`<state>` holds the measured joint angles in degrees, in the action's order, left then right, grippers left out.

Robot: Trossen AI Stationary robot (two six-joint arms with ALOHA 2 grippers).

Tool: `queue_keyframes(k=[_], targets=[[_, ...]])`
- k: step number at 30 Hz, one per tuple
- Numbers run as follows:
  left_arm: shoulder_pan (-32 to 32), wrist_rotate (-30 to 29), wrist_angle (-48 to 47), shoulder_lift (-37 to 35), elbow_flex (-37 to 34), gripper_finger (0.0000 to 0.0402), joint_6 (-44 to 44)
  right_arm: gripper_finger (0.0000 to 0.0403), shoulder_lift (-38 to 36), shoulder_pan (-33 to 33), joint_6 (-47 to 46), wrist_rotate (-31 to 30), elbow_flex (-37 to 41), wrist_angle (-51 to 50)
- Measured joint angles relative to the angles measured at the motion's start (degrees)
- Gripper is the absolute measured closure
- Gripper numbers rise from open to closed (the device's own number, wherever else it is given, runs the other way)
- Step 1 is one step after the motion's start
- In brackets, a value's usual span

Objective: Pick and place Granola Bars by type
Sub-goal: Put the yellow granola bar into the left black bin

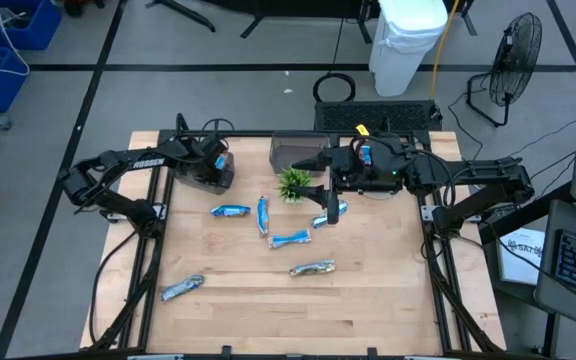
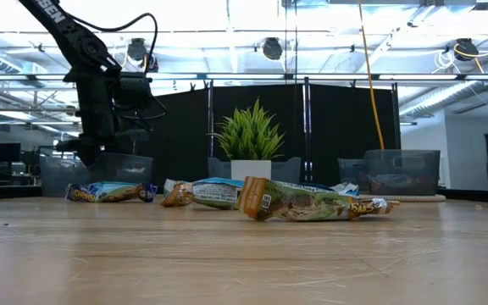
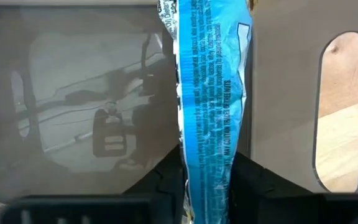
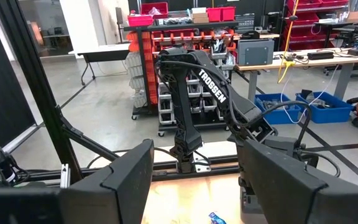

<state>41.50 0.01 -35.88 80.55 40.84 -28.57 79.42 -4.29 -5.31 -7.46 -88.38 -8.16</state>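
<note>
From above, the left gripper (image 1: 220, 160) hangs over a dark bin (image 1: 206, 176) at the worktop's (image 1: 268, 310) back left; granola bars (image 1: 230, 210) lie scattered mid-worktop near a green plant (image 1: 294, 183). The left wrist view shows a blue bar (image 3: 210, 106) between its jaws, grip unclear. The right gripper (image 4: 194, 180) waits, jaws apart.

Bright blue, dark-printed bar wrapper (image 3: 211, 93)

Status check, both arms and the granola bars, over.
Left tool over the left bin, blue bar between its fingers, release under way. Right tool open, empty, above the table. Six bars loose on the table; plant among them.
</note>
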Motion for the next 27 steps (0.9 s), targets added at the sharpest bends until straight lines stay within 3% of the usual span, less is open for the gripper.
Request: queue_keyframes(k=[10,18,22,27], targets=[[0.0,-0.4,0.1,0.0,0.0,0.0245,0.0,0.0165,0.0,0.0,0.0,0.0,0.0,-0.3],[0.0,2.4,0.2,-0.1,0.0,0.0166,1.7,0.0165,0.0,0.0,0.0,0.0,0.0,-0.3],[0.0,4.9,0.1,-2.0,0.0,0.0131,2.3,0.0165,0.0,0.0,0.0,0.0,0.0,-0.4],[0.0,3.3,-0.4,-6.6,0.6,0.0107,2.4,0.0165,0.0,0.0,0.2,0.0,0.0,-0.4]])
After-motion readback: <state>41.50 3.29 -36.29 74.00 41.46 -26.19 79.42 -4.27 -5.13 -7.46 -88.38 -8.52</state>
